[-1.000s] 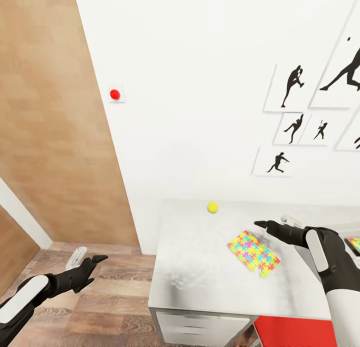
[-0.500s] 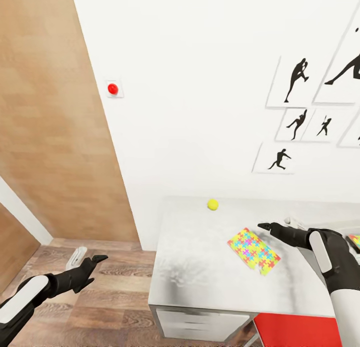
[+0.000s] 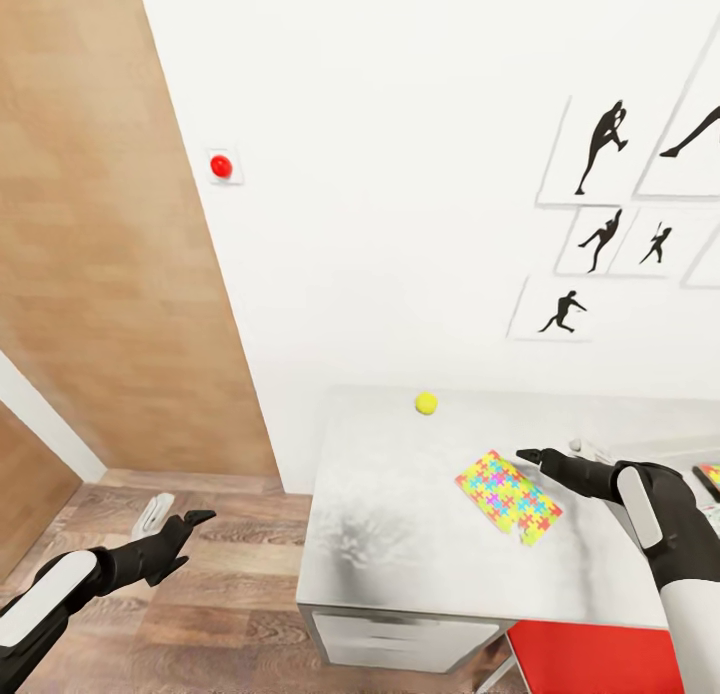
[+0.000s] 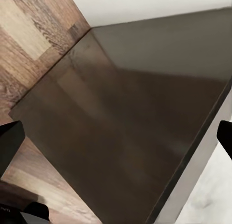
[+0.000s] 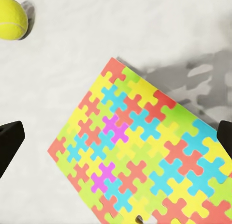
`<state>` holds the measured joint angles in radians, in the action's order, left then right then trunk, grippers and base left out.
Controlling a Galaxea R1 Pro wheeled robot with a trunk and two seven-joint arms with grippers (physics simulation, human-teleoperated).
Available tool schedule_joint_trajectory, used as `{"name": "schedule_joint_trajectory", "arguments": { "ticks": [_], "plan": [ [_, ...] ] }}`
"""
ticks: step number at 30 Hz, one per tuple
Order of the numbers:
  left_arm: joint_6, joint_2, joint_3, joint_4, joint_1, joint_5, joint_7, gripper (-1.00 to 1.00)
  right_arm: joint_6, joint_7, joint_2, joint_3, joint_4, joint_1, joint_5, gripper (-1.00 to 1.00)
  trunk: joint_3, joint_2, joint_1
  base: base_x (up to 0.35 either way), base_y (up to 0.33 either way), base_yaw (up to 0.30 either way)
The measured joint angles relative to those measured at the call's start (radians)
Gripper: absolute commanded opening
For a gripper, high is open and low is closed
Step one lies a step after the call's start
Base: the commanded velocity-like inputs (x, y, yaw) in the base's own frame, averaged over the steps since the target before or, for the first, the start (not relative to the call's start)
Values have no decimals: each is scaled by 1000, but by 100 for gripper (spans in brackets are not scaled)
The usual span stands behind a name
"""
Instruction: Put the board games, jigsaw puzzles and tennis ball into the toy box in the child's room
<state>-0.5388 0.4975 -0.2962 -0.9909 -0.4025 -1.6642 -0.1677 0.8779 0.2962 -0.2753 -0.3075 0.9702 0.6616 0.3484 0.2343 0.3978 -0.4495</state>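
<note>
On the table's pale grey top (image 3: 390, 534) a small yellow tennis ball (image 3: 426, 403) rests near the wall. A multicoloured jigsaw puzzle (image 3: 508, 495) lies flat in front of it. My right gripper (image 3: 550, 451) hovers open just over the far right side of that puzzle. In the right wrist view the jigsaw puzzle (image 5: 145, 151) lies below the open right gripper (image 5: 116, 139), and the tennis ball (image 5: 10, 20) sits in a corner. The edge of another jigsaw (image 3: 711, 474) shows at the far right. My left gripper (image 3: 176, 516) hangs open over the floor, left of the table.
A white wall stands behind the table, with a red button (image 3: 221, 165) and silhouette pictures (image 3: 600, 204). A wooden panel (image 3: 90, 234) is at the left. Drawers (image 3: 400, 642) and a red surface (image 3: 590, 662) sit below the table's front. The left wrist view looks at the table's dark side, with some wooden floor (image 4: 29, 35).
The whole picture has shifted a little, so the camera has moved. My right gripper has dropped slightly toward the jigsaw puzzle. The left arm looks unmoved.
</note>
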Motion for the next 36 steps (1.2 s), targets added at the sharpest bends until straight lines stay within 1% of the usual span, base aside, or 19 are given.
{"name": "schedule_joint_trajectory", "arguments": {
  "ticks": [5, 8, 12, 17, 26, 36],
  "plan": [
    [0, 0, 0, 0, 0, 0, 0, 100, -1, 0, -4, -1, -1, 0, 0, 100, 8, 0, 0, 0, 0, 0],
    [0, 0, 0, 0, 0, 1, 0, 100, -2, 0, -15, -1, -1, 0, 0, 100, 13, 0, 0, 0, 0, 0],
    [0, 0, 0, 0, 0, 1, 0, 100, -2, 0, -24, -2, 0, 0, 1, 100, 20, 0, 0, 0, 0, 0],
    [0, 0, -1, 0, 0, 1, 0, 100, -2, 0, -29, -3, -1, 1, 1, 100, 28, 0, 0, 0, 0, 0],
    [0, 0, -1, 0, 0, 1, 0, 100, -2, 0, -32, -4, -1, 1, 2, 100, 42, 0, 0, 0, 0, 0],
    [0, 0, -1, 0, 0, 1, 0, 100, -2, 1, -33, -28, -1, 2, 3, 100, 59, 0, 0, 0, 0, 0]
  ]
}}
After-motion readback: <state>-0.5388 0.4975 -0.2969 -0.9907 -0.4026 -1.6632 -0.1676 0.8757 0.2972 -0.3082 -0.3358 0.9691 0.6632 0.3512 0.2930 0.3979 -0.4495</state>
